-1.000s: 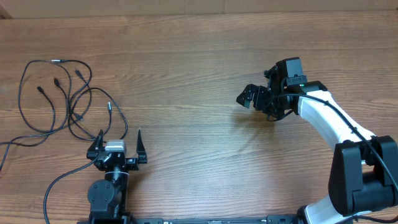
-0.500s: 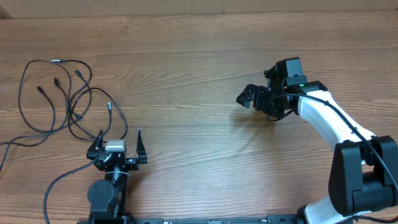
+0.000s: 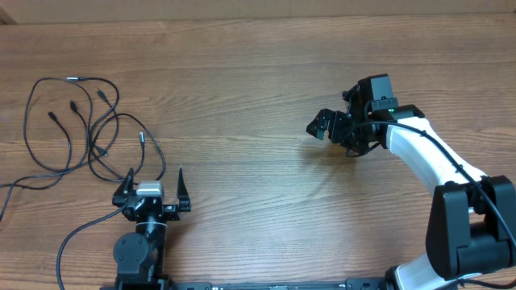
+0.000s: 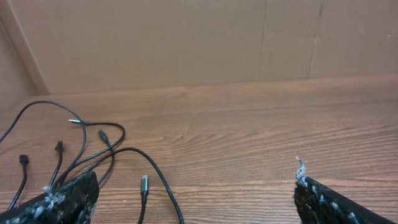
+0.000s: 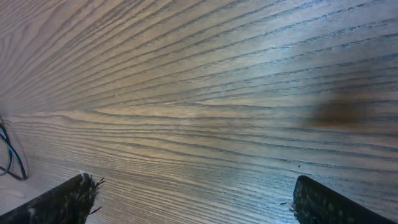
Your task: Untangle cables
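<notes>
The cables lie in loose, overlapping black loops at the table's left, with small plug ends scattered among them. My left gripper stands open just right of and nearer than the bunch, touching nothing. In the left wrist view the cables spread out ahead on the left. A silver-tipped plug lies between my open left gripper fingers, toward the left one. My right gripper is open over bare wood at the centre right, far from the cables. Only wood grain shows between the fingers of my right gripper.
A black wire runs from the left gripper toward the near left edge. A cardboard wall backs the table's far side. A bit of dark cord shows at the left edge of the right wrist view.
</notes>
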Tool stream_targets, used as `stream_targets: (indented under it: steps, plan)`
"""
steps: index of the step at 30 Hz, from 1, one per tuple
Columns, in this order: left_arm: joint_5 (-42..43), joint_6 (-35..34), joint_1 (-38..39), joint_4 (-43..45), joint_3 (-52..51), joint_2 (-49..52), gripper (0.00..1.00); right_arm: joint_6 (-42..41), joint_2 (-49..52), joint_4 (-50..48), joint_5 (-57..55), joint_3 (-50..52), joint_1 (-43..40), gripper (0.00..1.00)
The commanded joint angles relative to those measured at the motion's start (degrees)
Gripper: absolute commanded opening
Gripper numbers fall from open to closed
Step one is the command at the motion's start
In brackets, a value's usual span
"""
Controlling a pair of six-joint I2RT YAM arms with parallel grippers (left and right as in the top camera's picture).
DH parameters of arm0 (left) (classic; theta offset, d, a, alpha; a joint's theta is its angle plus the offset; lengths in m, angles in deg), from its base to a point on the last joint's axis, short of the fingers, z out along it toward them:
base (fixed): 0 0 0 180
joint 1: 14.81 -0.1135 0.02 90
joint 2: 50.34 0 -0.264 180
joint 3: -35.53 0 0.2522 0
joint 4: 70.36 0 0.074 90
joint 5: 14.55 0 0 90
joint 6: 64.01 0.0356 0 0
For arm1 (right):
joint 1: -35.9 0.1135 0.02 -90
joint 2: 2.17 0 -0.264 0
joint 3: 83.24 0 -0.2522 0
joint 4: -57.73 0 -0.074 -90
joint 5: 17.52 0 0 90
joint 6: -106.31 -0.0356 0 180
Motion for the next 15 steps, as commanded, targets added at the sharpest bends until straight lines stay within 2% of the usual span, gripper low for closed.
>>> stream_targets:
  steps: [1,6,15]
  plan:
    - [-0.20,0.90,0.11,0.11,-0.24,-0.59,1.00,0.00,0.15,-0.15,-0.20,-0.59,0.11,1.00]
    - [-0.22,0.90,0.11,0.11,-0.24,-0.59,1.00,0.00,-2.73,-0.15,-0.20,-0.59,0.17,1.00]
    - [-0.22,0.90,0.11,0.11,-0.24,-0.59,1.00,0.00,-26.58,-0.02,-0.33,-0.59,0.17,1.00]
